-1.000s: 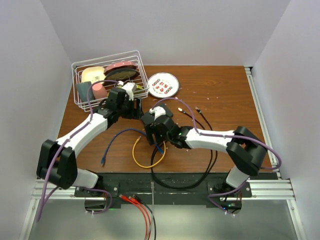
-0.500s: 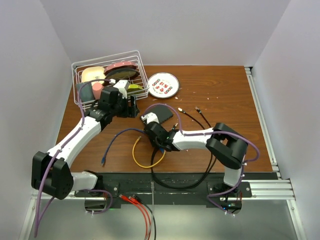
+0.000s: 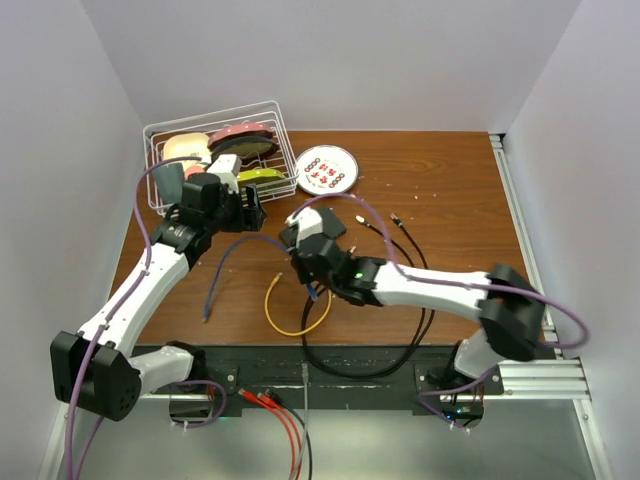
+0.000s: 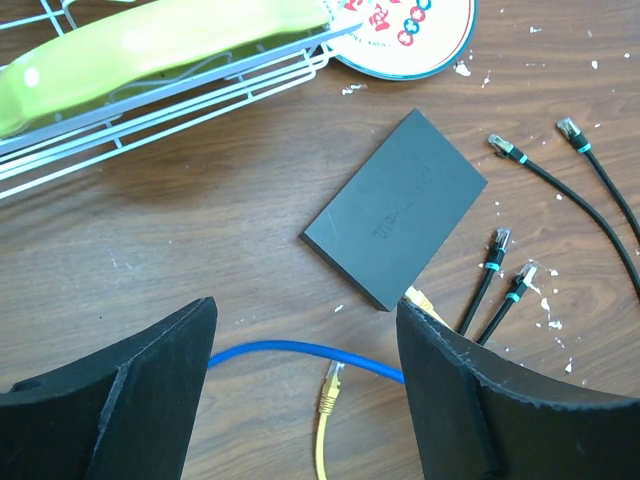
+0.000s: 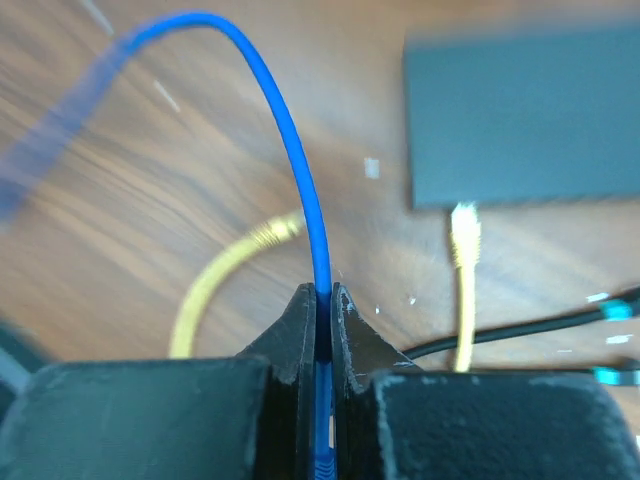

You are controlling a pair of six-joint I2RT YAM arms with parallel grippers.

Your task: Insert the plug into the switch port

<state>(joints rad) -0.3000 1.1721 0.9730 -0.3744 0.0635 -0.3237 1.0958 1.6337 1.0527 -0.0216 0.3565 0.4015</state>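
Observation:
The flat black switch box (image 4: 400, 205) lies on the brown table; its ports do not show in any view. In the top view my right wrist covers most of it. My right gripper (image 5: 322, 300) is shut on a blue cable (image 5: 285, 130), just short of the box (image 5: 520, 115). The cable's plug end sticks out from between the fingers (image 5: 355, 335). My left gripper (image 4: 305, 390) hangs open above the table near the box, nothing between its fingers (image 4: 140, 390). The blue cable (image 4: 300, 350) runs under it.
A yellow cable (image 3: 290, 325) loops on the table, one plug (image 4: 328, 385) below the blue cable and another (image 5: 463, 235) at the box's edge. Several black cables with plugs (image 4: 500, 265) lie right of the box. A white wire basket (image 3: 210, 125) and a plate (image 3: 327, 168) stand behind.
My right gripper has closed on the blue cable and lifted it slightly. My left arm has pulled back and left, away from the box, still open.

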